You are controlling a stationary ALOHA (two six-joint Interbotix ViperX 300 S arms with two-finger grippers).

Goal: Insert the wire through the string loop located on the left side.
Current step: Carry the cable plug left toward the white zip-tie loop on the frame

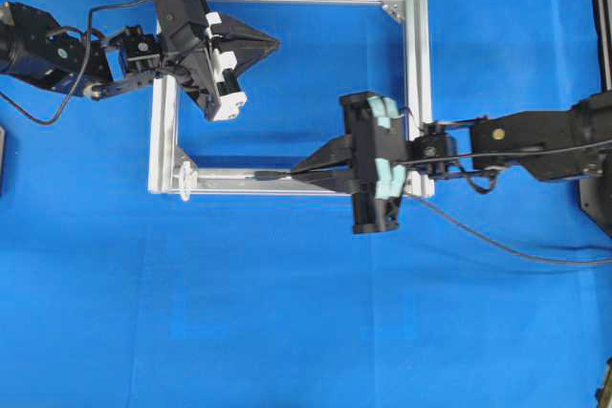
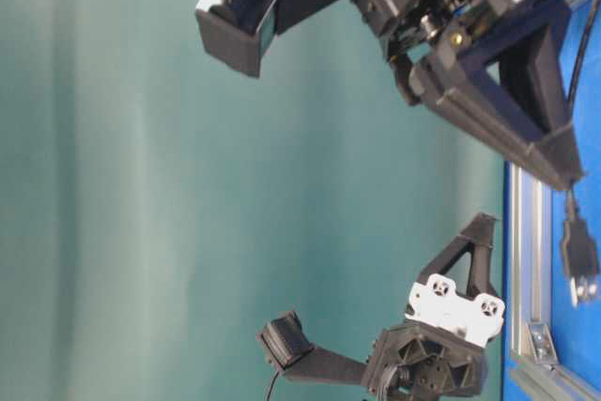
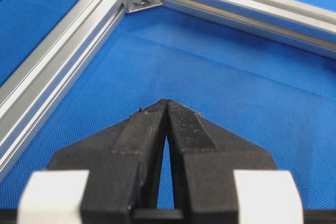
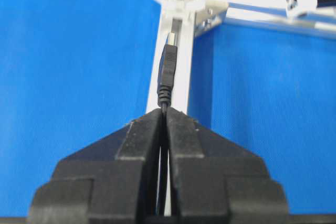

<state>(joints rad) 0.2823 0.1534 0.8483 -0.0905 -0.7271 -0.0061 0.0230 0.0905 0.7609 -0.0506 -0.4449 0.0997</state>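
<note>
Wire [image 4: 167,72] is pinched in the right hand [image 1: 304,171], plug lying along the frame's [image 1: 413,64] bottom rail, aimed at the loop [image 1: 185,180] at the left corner. Left hand [image 1: 271,43] is closed, empty. Next: slide it straight left, staying lined up.

You see the right gripper [image 2: 569,178] reaching in from the top, its black fingers pinched together on the wire [image 2: 579,253], whose plug hangs beside the silver aluminium frame [image 2: 526,260]. The left gripper [image 2: 481,221] sits lower, its tips hidden.
</note>
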